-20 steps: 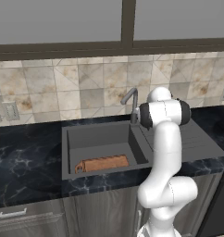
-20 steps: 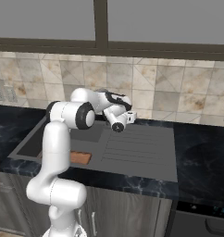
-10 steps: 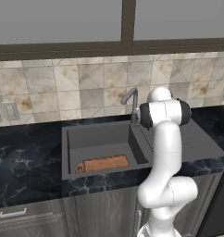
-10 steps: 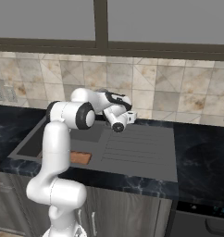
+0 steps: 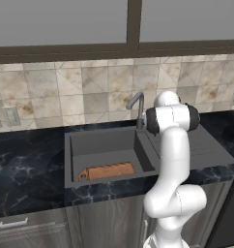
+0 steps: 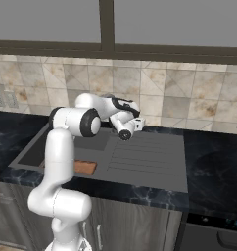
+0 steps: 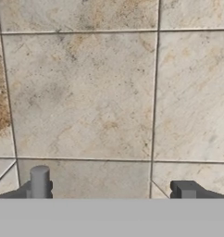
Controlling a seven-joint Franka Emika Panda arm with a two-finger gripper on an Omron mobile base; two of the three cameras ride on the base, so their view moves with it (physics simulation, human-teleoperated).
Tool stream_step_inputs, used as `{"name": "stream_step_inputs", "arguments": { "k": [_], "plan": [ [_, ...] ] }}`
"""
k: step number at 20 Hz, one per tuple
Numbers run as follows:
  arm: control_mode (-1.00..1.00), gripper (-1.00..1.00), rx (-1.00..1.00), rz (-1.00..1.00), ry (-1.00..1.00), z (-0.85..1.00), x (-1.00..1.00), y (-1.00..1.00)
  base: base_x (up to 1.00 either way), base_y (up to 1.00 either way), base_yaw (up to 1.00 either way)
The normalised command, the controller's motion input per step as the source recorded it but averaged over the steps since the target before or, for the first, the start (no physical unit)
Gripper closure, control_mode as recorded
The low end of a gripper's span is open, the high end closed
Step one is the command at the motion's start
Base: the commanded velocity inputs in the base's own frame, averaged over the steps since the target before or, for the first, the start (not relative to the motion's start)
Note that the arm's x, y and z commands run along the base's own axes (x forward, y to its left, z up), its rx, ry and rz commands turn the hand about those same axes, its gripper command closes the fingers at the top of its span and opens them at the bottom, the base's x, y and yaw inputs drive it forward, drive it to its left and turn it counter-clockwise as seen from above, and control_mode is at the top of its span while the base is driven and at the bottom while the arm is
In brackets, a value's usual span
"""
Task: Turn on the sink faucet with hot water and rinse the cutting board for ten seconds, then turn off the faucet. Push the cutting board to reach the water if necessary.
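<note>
Centre of left base view: slim dark grey gooseneck faucet (image 5: 137, 107) at back rim of dark grey matte sink basin (image 5: 102, 145); no water seen. Long reddish-brown wooden cutting board (image 5: 106, 171) lies flat at front of basin, lower centre-left, handle end to frame left, well apart from spout. My gripper (image 6: 131, 128) sits mid-frame in right base view, just right of faucet, above ribbed drainboard (image 6: 145, 159). Hand view: fingertips (image 7: 39, 182) wide apart, holding nothing, facing beige wall tiles (image 7: 86, 92). Judgement: step = reach lever. Lever already at left fingertip; need to nudge to hot side gently. Board prob. needs push toward the spout.
</note>
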Motion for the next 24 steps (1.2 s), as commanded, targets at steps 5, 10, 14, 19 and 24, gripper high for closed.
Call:
{"name": "stream_step_inputs", "arguments": {
  "k": [5,10,14,19,24],
  "plan": [
    [-1.00,-1.00,0.00,0.00,0.00,0.00,-0.17,-0.69,0.00,0.00,0.00],
    [-1.00,-1.00,0.00,0.00,0.00,0.00,-0.24,-0.78,0.00,0.00,0.00],
    [-1.00,-1.00,0.00,0.00,0.00,0.00,-0.33,-0.79,0.00,0.00,0.00],
    [-1.00,-1.00,0.00,0.00,0.00,-0.01,-0.41,-0.77,0.00,0.00,0.00],
    [-1.00,-1.00,0.00,0.00,0.00,-0.06,-0.49,-0.75,0.00,0.00,0.00]
  ]
}}
